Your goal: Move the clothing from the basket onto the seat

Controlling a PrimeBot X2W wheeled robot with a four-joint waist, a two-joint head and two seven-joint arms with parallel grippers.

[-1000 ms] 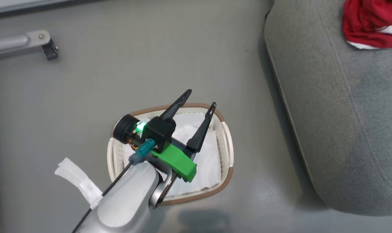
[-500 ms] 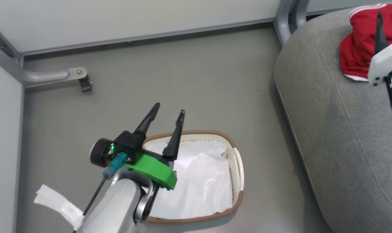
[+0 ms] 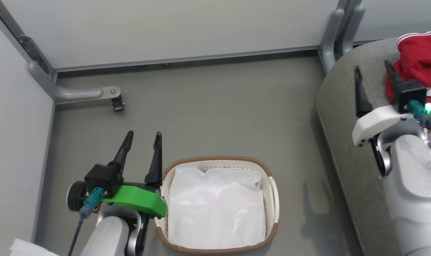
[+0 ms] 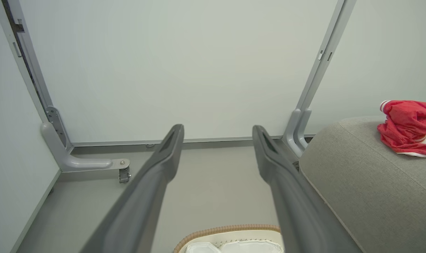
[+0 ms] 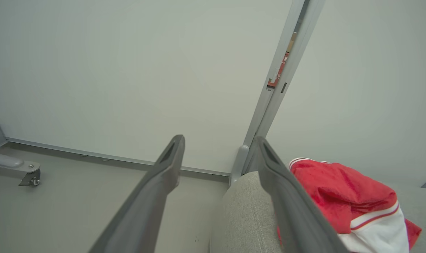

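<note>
– Since a second ago, the left gripper is sitting beside the basket instead of over it, fingers spread and carrying nothing.
– And the right gripper?
– Spread too, hovering just beside the clothing, which is lying bunched on the seat; possibly touching it.
– Handling?
– Looking light, limp and maybe slippery, so I'm favouring a pinch on a raised fold.

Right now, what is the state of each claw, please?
Left claw: open, holding nothing.
Right claw: open, holding nothing; the clothing lies on the seat.
</note>
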